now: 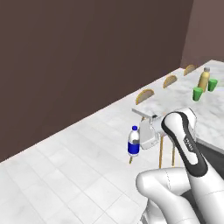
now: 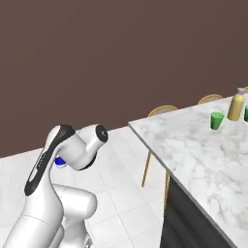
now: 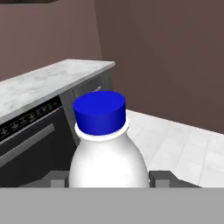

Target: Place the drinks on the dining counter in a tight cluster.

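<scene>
My gripper (image 3: 109, 178) is closed on the water bottle (image 3: 106, 148), which stands upright between my fingers (image 3: 162, 177); the dining counter (image 1: 175, 103) is beyond my hand.

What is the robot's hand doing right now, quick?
Gripper: closed on the water bottle, holding it up off the floor, away from the dining counter.
</scene>
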